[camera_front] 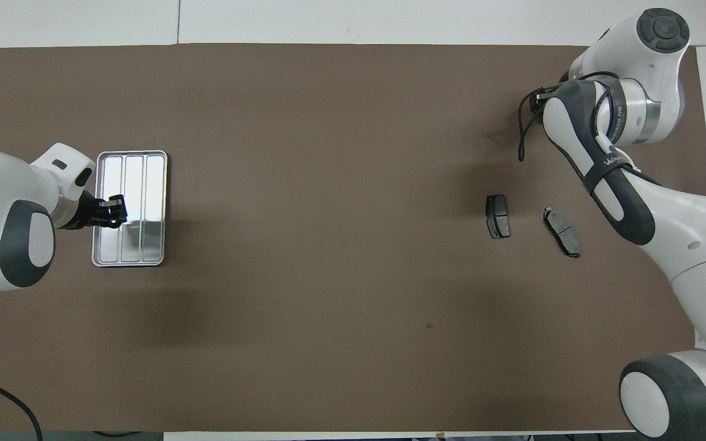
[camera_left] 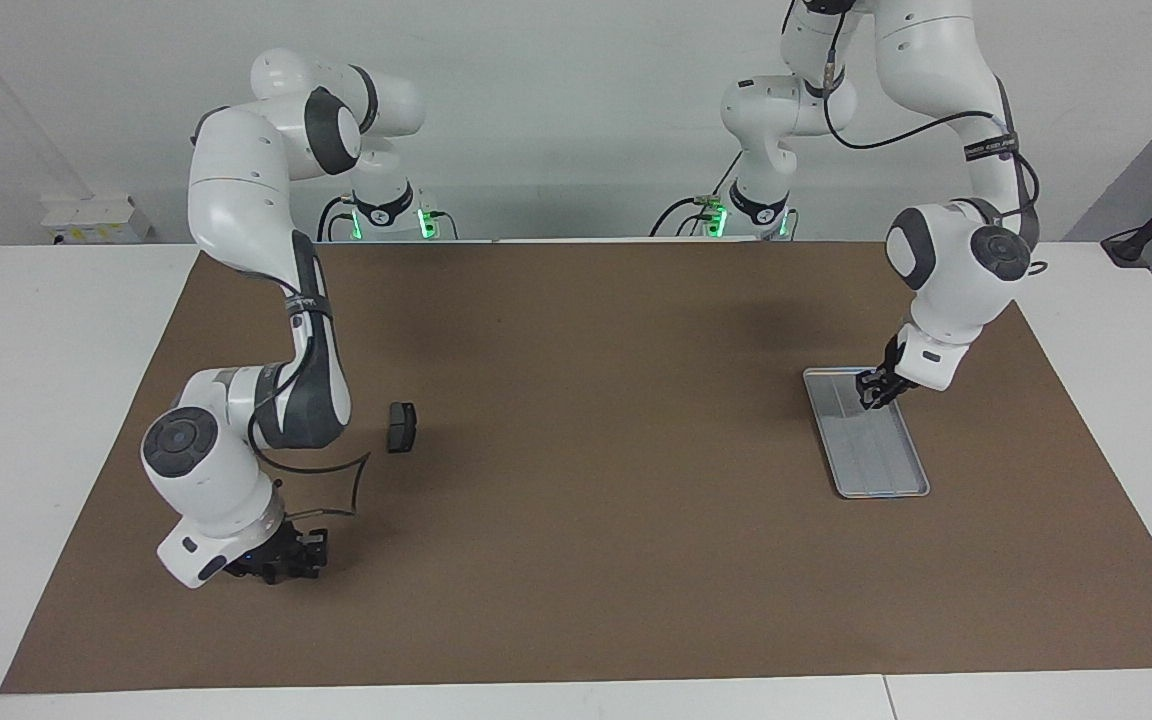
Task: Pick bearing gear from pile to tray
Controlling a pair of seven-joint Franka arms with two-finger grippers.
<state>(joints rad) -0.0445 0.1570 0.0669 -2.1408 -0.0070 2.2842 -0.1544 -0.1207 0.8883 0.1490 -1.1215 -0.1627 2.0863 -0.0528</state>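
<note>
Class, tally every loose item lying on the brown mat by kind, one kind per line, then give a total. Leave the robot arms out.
Dark grey pads: 2, one and another closer to the right arm's end of the table
Silver tray: 1
Total: 3
The left end effector is over the tray.
</note>
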